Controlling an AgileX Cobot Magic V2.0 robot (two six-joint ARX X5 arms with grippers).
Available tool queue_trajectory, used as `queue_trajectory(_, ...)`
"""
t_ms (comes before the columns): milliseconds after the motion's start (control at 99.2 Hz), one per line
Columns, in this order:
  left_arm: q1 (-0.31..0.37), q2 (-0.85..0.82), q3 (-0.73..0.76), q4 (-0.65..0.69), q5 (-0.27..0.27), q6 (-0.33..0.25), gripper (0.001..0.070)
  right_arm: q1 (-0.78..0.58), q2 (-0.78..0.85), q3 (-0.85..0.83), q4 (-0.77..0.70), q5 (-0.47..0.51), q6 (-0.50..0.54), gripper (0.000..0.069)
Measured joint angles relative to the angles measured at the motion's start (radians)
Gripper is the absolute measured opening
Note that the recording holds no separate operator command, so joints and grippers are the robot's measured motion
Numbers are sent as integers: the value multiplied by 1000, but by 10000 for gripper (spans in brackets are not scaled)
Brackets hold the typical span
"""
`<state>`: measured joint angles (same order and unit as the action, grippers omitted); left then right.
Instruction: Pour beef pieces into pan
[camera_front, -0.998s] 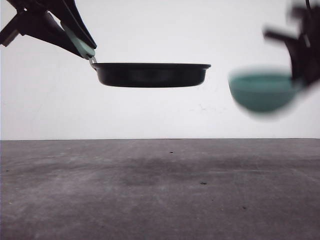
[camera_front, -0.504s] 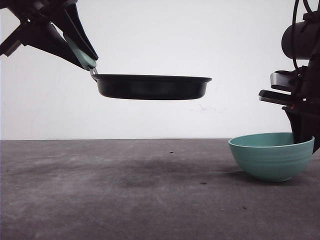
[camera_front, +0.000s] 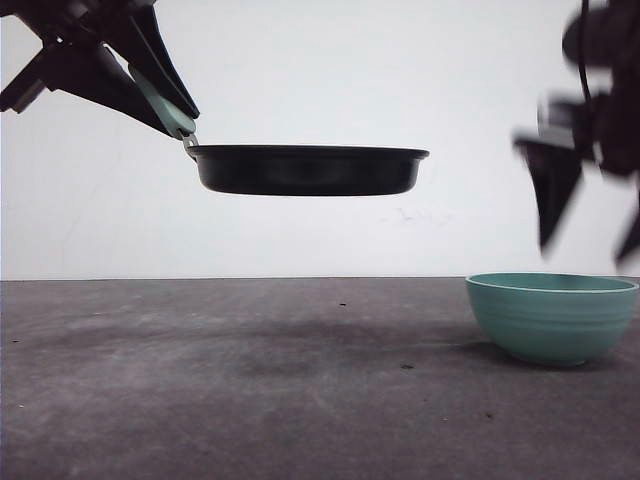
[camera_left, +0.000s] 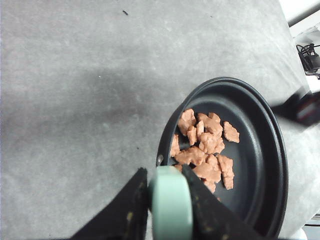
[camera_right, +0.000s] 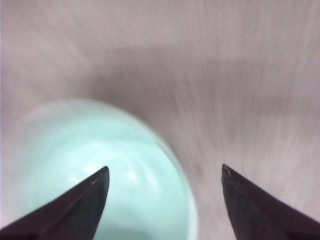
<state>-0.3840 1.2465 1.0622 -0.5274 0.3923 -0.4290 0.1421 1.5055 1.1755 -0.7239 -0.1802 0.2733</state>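
Since the beef (camera_left: 205, 147) is seen lying in a loose heap on the floor of the pan (camera_left: 250, 150), toward the handle side, the pour itself is judged to be done. The pan is held level and well above the table (camera_front: 250, 380) by the left gripper (camera_front: 165, 105), whose fingers are clamped on the mint-green handle (camera_left: 171, 205). Off to the right, the teal bowl (camera_front: 552, 318) is set upright on the table, and its inside, though blurred in the right wrist view, appears empty. Above it the right gripper (camera_front: 590, 215) is blurred by motion, its fingers spread wide and nothing held between them. What is left, by this reading, is at most for the pan to be set down and released.
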Motion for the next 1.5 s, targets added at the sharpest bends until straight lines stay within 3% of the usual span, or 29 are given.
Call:
queue_trajectory(40, 0, 0, 0, 0, 0, 1, 60, 0, -35, 62, -3, -6, 0, 414)
queue_trajectory(111, 0, 0, 0, 6, -2, 7, 60, 15, -112, 184, 1, -26, -25, 208)
queue_trajectory(151, 2, 2, 0, 16, -5, 11, 60, 34, -158, 242, 10, -25, -55, 125)
queue_trajectory(242, 18, 18, 0, 49, -8, 18, 60, 103, -261, 346, 48, -16, -136, 42)
queue_trajectory(383, 69, 77, 0, 68, -17, 18, 60, 222, -412, 386, 89, 46, -224, 17)
queue_trajectory(585, 112, 212, 0, 84, -21, 22, 60, 328, -525, 385, -61, 141, -251, 14)
queue_trajectory(837, 122, 354, 0, 84, -15, 22, 60, 342, -533, 373, -298, 338, -259, 14)
queue_trajectory(998, 121, 359, 0, 94, -8, 22, 67, 342, -539, 372, -311, 367, -259, 14)
queue_trajectory(1079, 122, 359, 0, 94, -3, 21, 169, 342, -541, 372, -305, 367, -259, 14)
queue_trajectory(1200, 130, 359, 0, 87, -1, 16, 509, 342, -539, 372, -273, 366, -259, 14)
queue_trajectory(1260, 134, 357, 0, 80, -1, 11, 628, 342, -538, 372, -256, 365, -259, 14)
queue_trajectory(1331, 142, 335, 0, 72, -2, 6, 691, 342, -538, 372, -243, 365, -259, 14)
queue_trajectory(1502, 169, 161, 10, 83, -37, 0, 692, 342, -533, 366, -209, 365, -268, 14)
